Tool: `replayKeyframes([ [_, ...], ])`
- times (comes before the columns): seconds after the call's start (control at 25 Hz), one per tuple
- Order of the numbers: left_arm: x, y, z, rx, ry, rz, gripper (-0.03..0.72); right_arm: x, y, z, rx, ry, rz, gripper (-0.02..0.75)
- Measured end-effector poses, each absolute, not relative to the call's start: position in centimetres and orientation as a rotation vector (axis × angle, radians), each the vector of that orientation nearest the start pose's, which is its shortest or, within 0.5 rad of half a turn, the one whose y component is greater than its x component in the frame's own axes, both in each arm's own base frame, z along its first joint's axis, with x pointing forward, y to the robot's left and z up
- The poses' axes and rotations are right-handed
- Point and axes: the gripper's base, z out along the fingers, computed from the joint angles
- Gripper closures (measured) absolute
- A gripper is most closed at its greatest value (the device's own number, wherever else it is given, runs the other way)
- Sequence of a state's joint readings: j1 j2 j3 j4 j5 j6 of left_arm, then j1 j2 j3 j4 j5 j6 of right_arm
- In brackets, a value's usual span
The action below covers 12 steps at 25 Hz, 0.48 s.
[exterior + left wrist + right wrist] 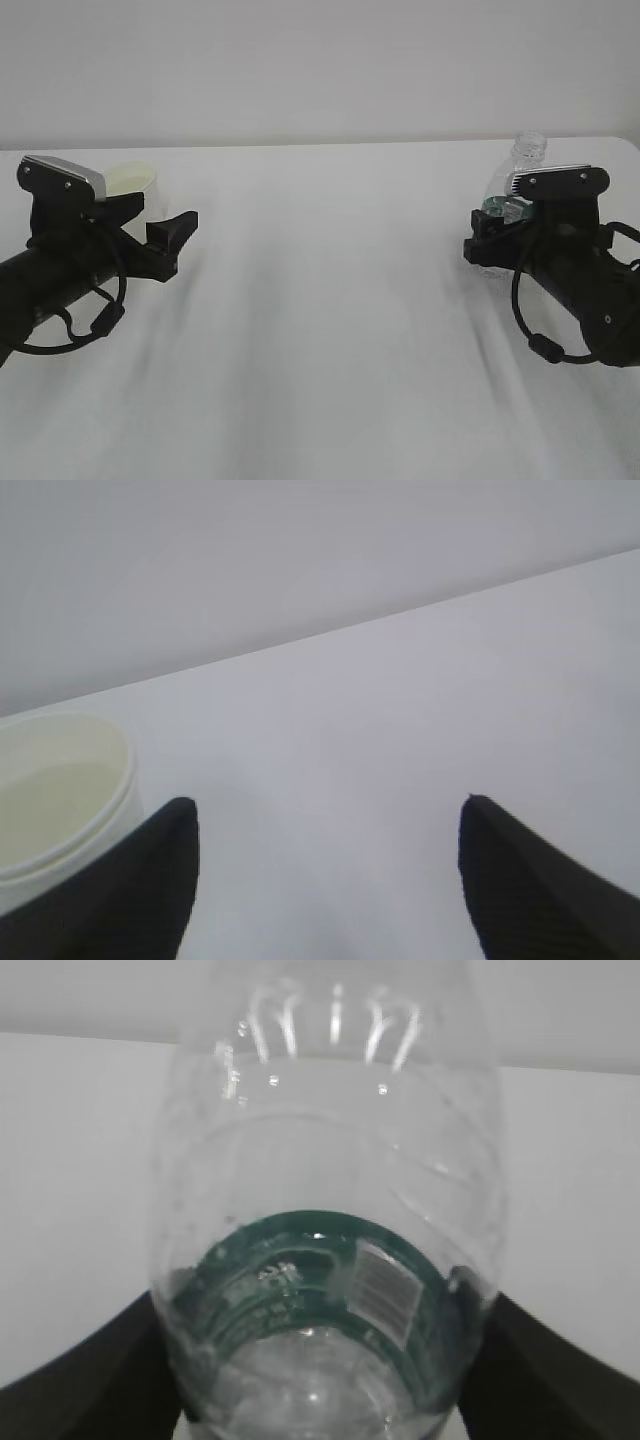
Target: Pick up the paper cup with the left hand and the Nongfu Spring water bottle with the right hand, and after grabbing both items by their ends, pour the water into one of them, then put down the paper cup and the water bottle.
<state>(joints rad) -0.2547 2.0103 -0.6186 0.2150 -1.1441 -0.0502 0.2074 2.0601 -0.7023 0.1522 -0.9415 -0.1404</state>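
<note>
The cream paper cup (132,178) stands upright at the far left, partly behind the left arm. My left gripper (165,208) is raised above the table, open, with nothing between its fingers. In the left wrist view the paper cup (60,790) sits just outside the left finger (150,880), not inside the left gripper (327,810). The clear Nongfu Spring water bottle (520,165) with its green label band stands at the right. My right gripper (472,235) holds its lower part. In the right wrist view the water bottle (330,1160) fills the right gripper (325,1360), with a finger against each side. I cannot make out any water.
A white cloth-covered table (320,300) spreads between the two arms, with a plain pale wall behind it. The table's back edge runs just behind the cup and the bottle. Black cables loop under both arms.
</note>
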Motion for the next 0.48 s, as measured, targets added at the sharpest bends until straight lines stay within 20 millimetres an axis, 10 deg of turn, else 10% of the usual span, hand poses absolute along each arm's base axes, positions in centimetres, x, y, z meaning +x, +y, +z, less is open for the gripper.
replayKeyframes([
  [0.48, 31.52, -10.03, 11.10, 0.398, 1.702, -0.327, 0.101, 33.42, 6.37, 9.25, -0.214, 1.933, 0.026, 0.139],
])
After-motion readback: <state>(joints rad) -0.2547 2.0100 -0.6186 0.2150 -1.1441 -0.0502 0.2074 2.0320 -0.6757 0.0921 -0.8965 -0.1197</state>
